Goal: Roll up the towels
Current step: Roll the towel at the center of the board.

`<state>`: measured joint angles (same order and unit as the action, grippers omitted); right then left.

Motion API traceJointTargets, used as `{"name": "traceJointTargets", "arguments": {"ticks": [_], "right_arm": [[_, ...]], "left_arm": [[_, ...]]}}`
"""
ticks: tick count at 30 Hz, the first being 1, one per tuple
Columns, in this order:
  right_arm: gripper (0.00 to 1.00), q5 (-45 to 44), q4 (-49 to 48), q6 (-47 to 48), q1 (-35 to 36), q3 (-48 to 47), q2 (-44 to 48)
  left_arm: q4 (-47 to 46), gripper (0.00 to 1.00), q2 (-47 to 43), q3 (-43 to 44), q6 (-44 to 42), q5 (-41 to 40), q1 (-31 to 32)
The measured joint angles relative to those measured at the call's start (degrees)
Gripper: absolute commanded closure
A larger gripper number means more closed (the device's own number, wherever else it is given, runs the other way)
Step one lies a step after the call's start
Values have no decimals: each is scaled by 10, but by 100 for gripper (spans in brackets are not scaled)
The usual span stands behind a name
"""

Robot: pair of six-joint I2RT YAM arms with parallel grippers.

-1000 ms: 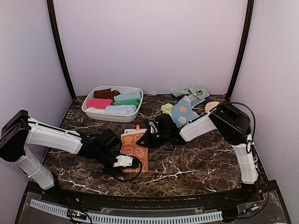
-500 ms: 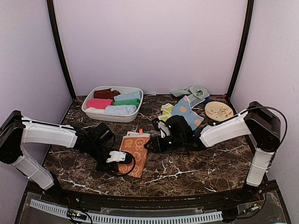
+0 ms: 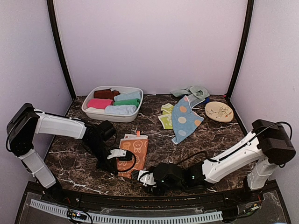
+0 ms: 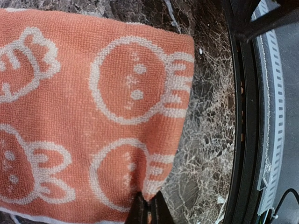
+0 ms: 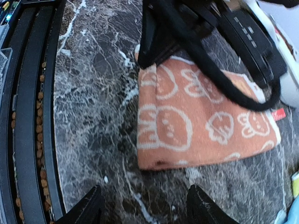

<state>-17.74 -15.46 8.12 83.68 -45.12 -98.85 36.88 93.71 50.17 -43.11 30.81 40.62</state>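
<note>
A peach-orange towel [image 3: 135, 148] with white cartoon prints lies flat on the marble, folded into a strip. My left gripper [image 3: 123, 157] is shut on its left edge near the front corner; in the left wrist view the fingertips [image 4: 149, 208] pinch the terry cloth [image 4: 93, 93]. My right gripper [image 3: 141, 176] hovers open just in front of the towel's near end [image 5: 196, 126], with its jaws [image 5: 145, 205] wide apart over bare marble. A light-blue spotted towel [image 3: 185, 119], a yellow-green one [image 3: 165, 116] and a mint one [image 3: 192, 90] lie further back on the right.
A white oval tub [image 3: 93, 114] holding several rolled towels stands at the back left. A round beige disc [image 3: 219, 111] lies at the back right. The table's black front rail [image 5: 28, 116] runs close in front of my right gripper.
My right gripper opened and swept from the towel's far right side round to the front edge of the table. The left gripper closed on the towel's edge, and the towel shifted slightly.
</note>
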Motion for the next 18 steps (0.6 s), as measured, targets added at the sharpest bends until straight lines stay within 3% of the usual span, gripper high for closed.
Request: {"name": "traceJointTargets", "arguments": {"ticks": [10,18], "right_arm": [[57,-50,-23,132,9,-86,-113],[98,-47,-39,149,-7,-101,-146]], "left_arm": [[29,100,17,17,-3,22,-9],[37,100,21,23,-8,28,-19]]}}
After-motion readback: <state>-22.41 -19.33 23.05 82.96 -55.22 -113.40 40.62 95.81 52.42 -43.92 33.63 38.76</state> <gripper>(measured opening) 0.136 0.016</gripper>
